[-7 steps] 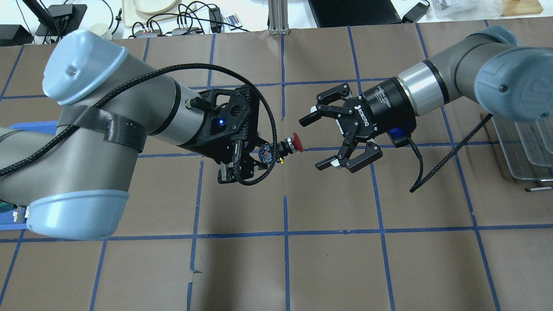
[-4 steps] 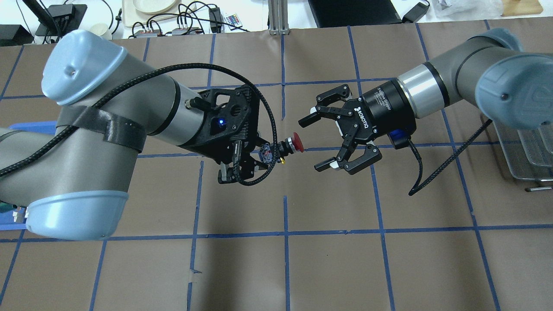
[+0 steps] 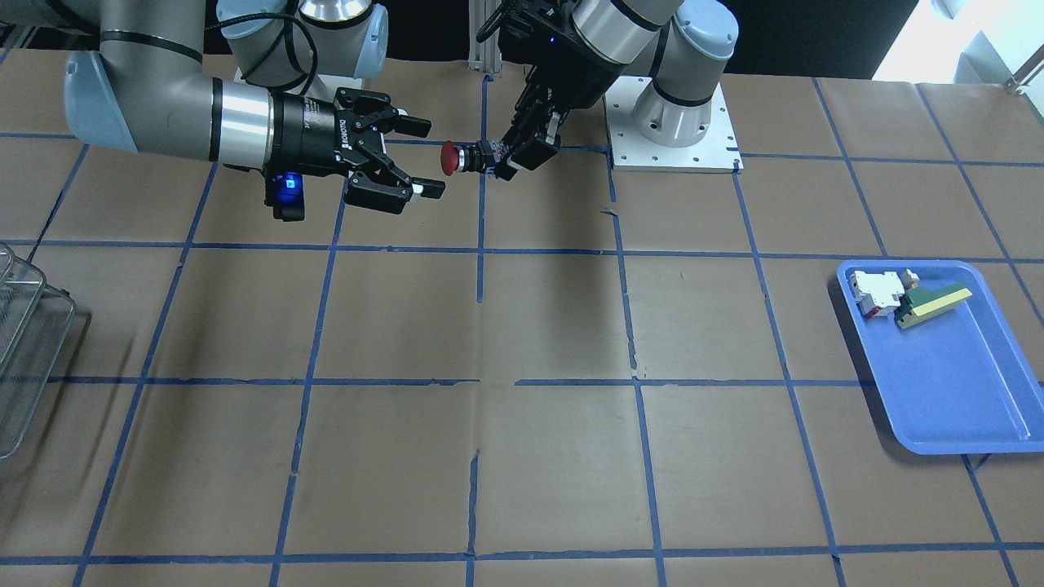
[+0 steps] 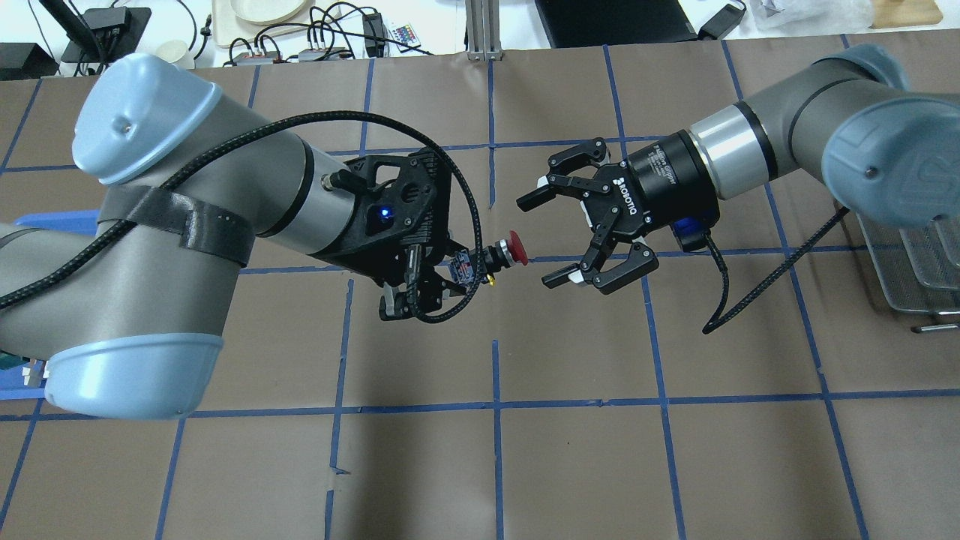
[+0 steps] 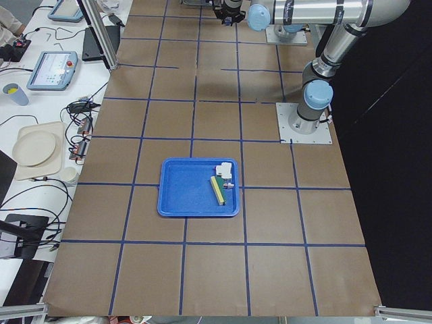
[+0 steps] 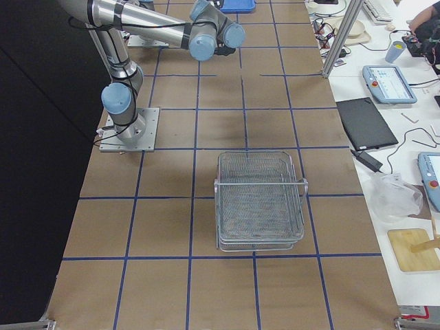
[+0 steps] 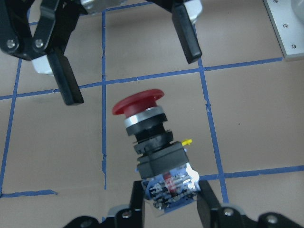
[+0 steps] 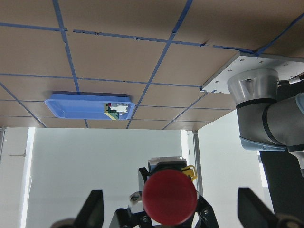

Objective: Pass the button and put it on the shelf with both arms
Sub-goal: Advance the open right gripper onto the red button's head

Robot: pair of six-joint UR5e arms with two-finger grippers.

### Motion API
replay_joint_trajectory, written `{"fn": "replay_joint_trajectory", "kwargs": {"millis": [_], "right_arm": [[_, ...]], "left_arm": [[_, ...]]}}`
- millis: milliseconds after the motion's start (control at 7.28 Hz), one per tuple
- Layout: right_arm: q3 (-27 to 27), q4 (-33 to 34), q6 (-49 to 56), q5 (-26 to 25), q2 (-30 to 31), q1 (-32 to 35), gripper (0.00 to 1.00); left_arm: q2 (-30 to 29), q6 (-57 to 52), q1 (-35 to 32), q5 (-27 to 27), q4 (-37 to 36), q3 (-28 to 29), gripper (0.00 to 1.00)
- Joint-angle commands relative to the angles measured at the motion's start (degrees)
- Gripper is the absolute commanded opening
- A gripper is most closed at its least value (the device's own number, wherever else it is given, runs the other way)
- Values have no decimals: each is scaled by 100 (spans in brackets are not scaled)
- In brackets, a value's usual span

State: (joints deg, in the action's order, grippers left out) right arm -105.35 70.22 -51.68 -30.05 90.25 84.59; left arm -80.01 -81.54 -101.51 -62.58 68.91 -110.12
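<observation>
Button [image 4: 514, 247], clamped by its rear block in my left gripper [image 4: 457, 271], hangs above the table [image 4: 600, 465] with its red cap facing 3 o'clock in the overhead view. My left fingertips are mostly hidden there under the gripper body and the cable [image 4: 352, 114]. My right gripper [image 4: 538, 241] is spread wide at 3 o'clock of the cap, apart from it, with "ROBOTIQ" readable on its body and the finer print beside it illegible.

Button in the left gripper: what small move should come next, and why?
Probably ease the right gripper forward until its open jaws straddle the button: they face its red cap but are not yet around it, while the left gripper holds its rear end.
</observation>
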Motion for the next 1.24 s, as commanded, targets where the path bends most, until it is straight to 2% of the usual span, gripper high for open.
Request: {"fn": "replay_joint_trajectory", "kwargs": {"millis": [0, 137, 1099], "right_arm": [[40, 201, -35, 131, 1, 5, 100], [67, 481, -210, 140, -7, -4, 100], [-4, 484, -282, 122, -236, 259, 99]], "left_arm": [[3, 25, 0, 0, 0, -18, 14], [12, 25, 0, 0, 0, -10, 14], [12, 25, 0, 26, 0, -44, 14]]}}
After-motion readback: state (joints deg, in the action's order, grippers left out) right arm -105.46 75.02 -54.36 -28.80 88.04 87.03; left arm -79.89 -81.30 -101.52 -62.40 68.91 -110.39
